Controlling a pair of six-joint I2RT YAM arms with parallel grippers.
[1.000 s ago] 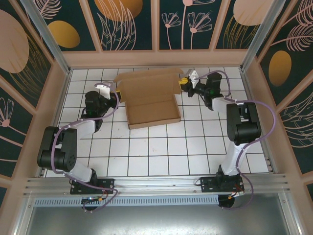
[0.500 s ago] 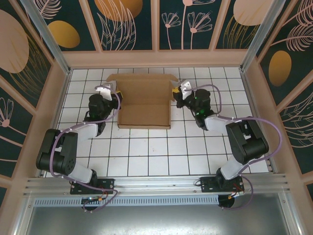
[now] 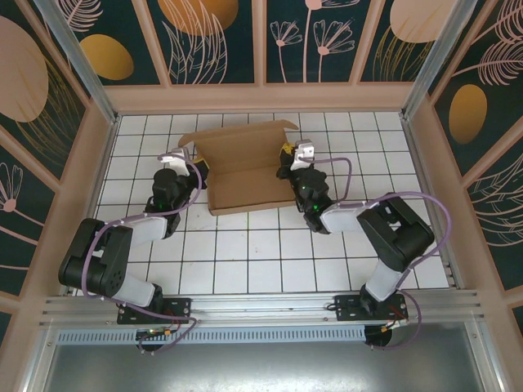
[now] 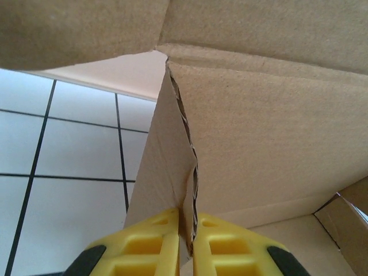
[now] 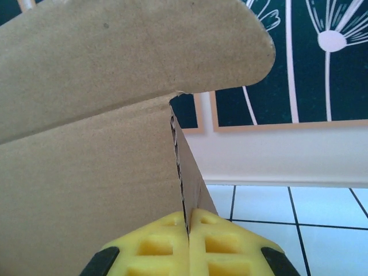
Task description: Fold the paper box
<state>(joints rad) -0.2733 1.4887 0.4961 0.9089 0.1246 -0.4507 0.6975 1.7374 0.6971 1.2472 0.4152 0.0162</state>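
**A:** Where does the paper box (image 3: pixel 245 171) sit?

**B:** On the white tiled table (image 3: pixel 245 253), toward the far side and between the two arms. Its tray part lies flat on the tiles. A broad panel rises behind it, toward the patterned back wall (image 3: pixel 221 41).

**A:** And the left gripper (image 3: pixel 196 162)?

**B:** It is at the box's left side. In the left wrist view the left gripper (image 4: pixel 186 241) has its yellow fingers (image 4: pixel 152 250) pinched together on a thin upright wall of the box (image 4: pixel 259 115). The corrugated edge runs straight up out of the seam between them. So the jaws are clamped on cardboard, with white tiles to the left and the inside of the box to the right.

**A:** The right gripper (image 3: pixel 285 157)?

**B:** Much the same on the opposite side. In the right wrist view the right gripper (image 5: pixel 188 236) has its yellow fingers (image 5: pixel 155 247) closed tight on the upright cardboard edge (image 5: pixel 86 172). A round-cornered flap juts out above it, against the dark floral wall.

**A:** Is the box lifted?

**B:** I cannot tell. From above, the tray appears to rest on the tiles, with both arms reaching in low from either side.
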